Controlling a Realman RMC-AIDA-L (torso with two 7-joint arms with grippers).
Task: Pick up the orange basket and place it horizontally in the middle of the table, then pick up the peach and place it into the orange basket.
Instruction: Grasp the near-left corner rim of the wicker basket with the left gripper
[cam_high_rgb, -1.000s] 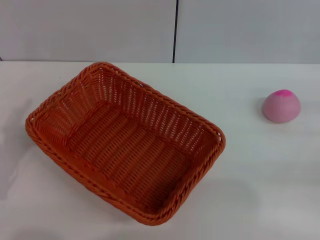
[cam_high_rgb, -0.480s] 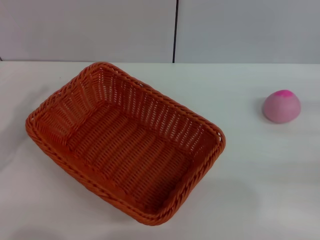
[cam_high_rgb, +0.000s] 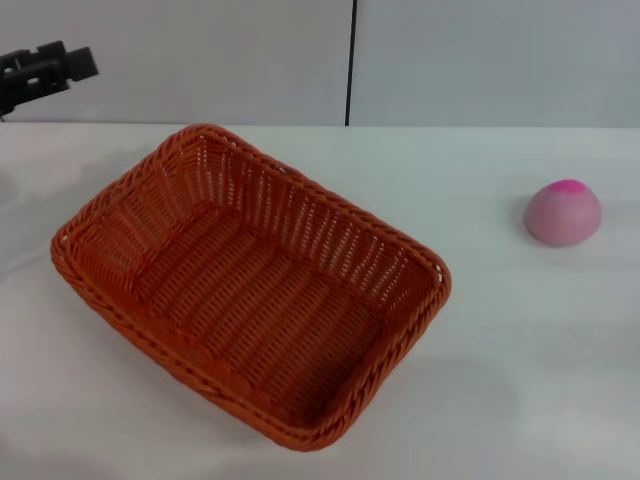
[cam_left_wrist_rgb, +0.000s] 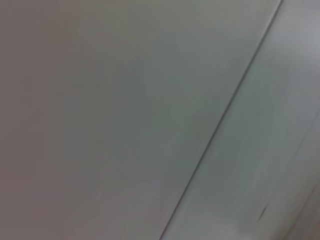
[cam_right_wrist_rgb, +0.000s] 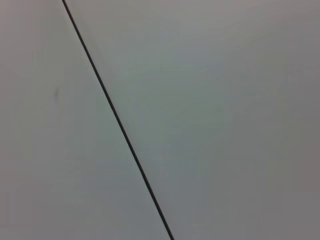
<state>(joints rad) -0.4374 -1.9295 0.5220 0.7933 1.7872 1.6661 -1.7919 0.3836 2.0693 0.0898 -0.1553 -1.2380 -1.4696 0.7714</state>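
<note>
The orange basket (cam_high_rgb: 250, 285) lies empty on the white table (cam_high_rgb: 500, 340), left of the middle, turned diagonally with one corner toward the back. The peach (cam_high_rgb: 564, 213), pale pink with a magenta top, sits alone on the table far to the right of the basket. A black part of my left gripper (cam_high_rgb: 55, 68) shows at the upper left edge of the head view, high above the table and well behind the basket's left corner, touching nothing. My right gripper is out of view. Both wrist views show only plain wall.
A grey wall with a dark vertical seam (cam_high_rgb: 351, 60) runs behind the table's back edge. A dark seam (cam_right_wrist_rgb: 117, 120) also crosses the right wrist view. Bare tabletop lies between basket and peach.
My left gripper has come into the head view at the upper left; it was not visible before. Basket and peach have not moved.
</note>
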